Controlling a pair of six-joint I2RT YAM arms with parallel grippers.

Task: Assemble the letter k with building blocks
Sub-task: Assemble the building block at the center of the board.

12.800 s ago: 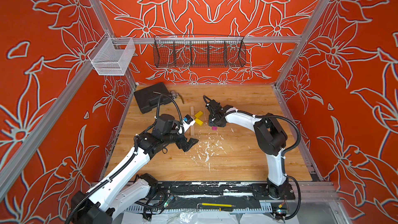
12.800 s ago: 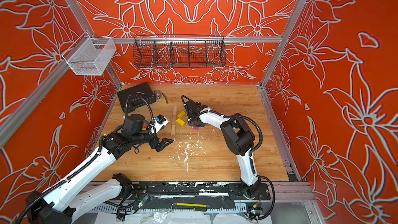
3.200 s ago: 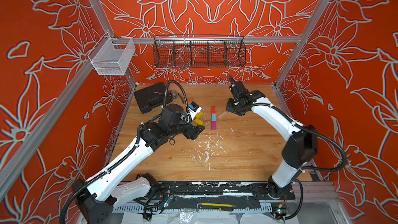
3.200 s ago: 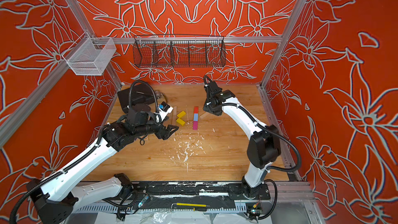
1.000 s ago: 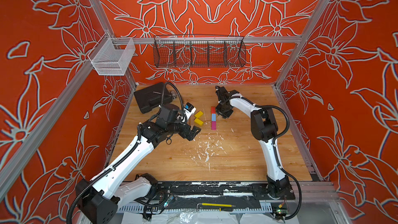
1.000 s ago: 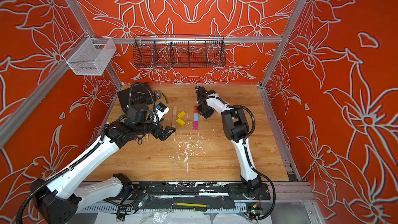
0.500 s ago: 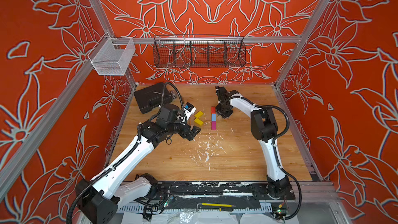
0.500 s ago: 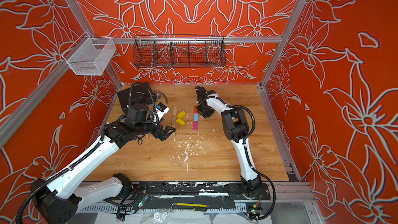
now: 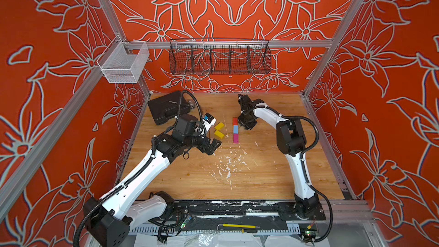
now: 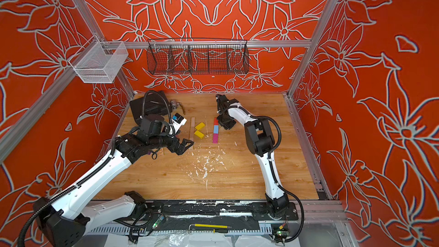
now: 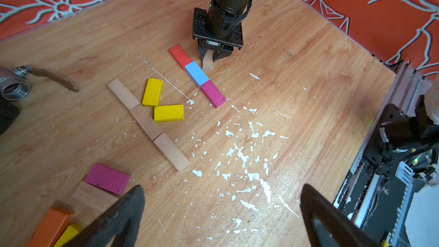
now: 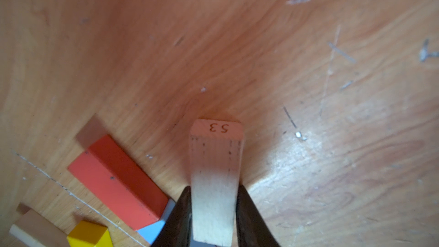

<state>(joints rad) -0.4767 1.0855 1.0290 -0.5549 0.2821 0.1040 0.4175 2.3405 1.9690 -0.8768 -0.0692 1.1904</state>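
A red block (image 9: 234, 121), a blue block (image 9: 235, 129) and a magenta block (image 9: 235, 138) lie end to end in a straight row on the wooden table. My right gripper (image 12: 213, 187) is shut on a plain pale block (image 12: 215, 162) stamped "53". It holds that block just right of the row, with the block's free end (image 11: 207, 62) down by the red-blue joint. Two yellow blocks (image 11: 152, 92) (image 11: 169, 113) rest against a line of pale wooden bars (image 11: 147, 124) left of the row. My left gripper (image 11: 223, 188) hangs open over bare table, holding nothing.
A loose magenta block (image 11: 107, 178), an engraved pale block (image 11: 92, 197) and an orange block (image 11: 51, 225) lie by my left gripper. A black case (image 9: 166, 110) and a metal fitting (image 11: 14, 84) sit at the back left. White paint flecks (image 9: 228, 162) dot the middle.
A few seconds ago my right arm was a little farther right; it now stands beside the coloured row. Over the last second nothing has visibly moved.
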